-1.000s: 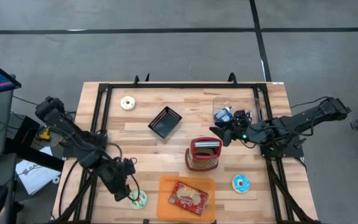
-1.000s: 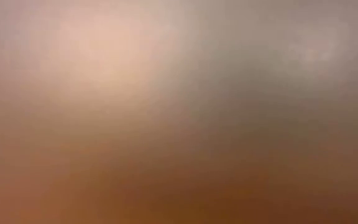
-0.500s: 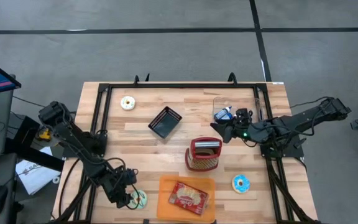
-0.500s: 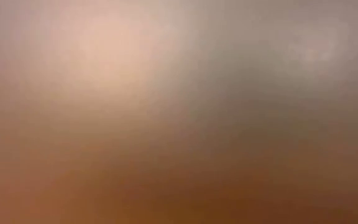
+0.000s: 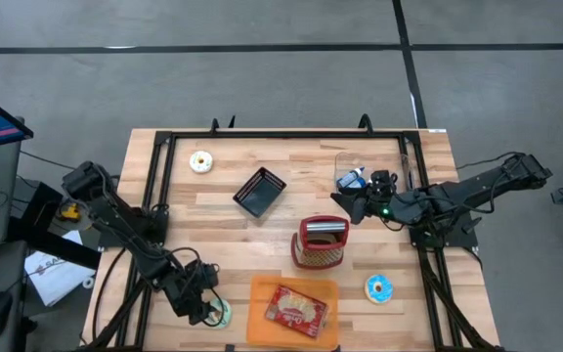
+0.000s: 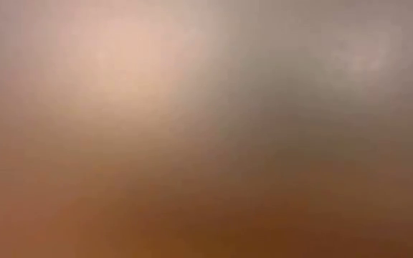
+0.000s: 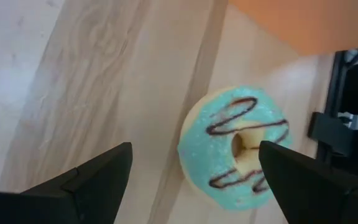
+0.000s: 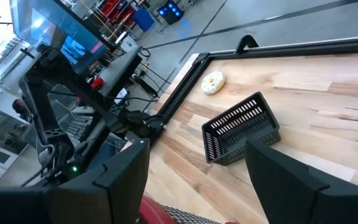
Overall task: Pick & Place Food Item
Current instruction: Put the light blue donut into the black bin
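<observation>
A donut with teal icing and dark drizzle (image 7: 238, 146) lies flat on the wooden table (image 5: 262, 235) near its front left corner (image 5: 222, 313). My left gripper (image 5: 206, 307) hangs low over it, open and slanting down. In the left wrist view its gripper (image 7: 194, 149) has one finger on each side of the donut, which sits closer to one fingertip (image 7: 291, 174). My right gripper (image 5: 346, 206) waits open above the table's right half, pointing toward the left side (image 8: 197, 149). The low view is a blur.
An orange tray (image 5: 262, 293) with a red snack pack (image 5: 296, 310) lies just right of the donut. A red basket (image 5: 321, 242), a black basket (image 5: 260, 192), a white donut (image 5: 200, 161), a blue donut (image 5: 379, 287) and a clear container (image 5: 352, 176) stand elsewhere.
My left gripper has come down toward the teal donut and a little toward the table's near edge, tipping further downward. It has stayed open. The donut has not moved.
</observation>
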`<move>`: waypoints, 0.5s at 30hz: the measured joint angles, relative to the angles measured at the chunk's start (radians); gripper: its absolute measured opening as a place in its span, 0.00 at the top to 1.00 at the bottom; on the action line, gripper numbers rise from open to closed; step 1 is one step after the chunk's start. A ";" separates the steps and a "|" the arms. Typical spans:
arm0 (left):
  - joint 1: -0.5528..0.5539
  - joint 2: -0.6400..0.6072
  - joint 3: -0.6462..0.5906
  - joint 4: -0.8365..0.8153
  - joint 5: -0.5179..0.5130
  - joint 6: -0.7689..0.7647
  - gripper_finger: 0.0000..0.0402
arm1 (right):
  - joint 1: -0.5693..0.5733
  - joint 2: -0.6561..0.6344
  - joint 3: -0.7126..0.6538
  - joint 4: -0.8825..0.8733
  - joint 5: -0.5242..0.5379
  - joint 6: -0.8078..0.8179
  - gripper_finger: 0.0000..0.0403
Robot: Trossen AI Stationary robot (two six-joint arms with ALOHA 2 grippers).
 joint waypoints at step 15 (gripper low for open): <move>0.008 0.114 0.024 0.049 0.029 -0.058 0.31 | 0.000 0.000 0.000 -0.003 -0.002 0.007 0.37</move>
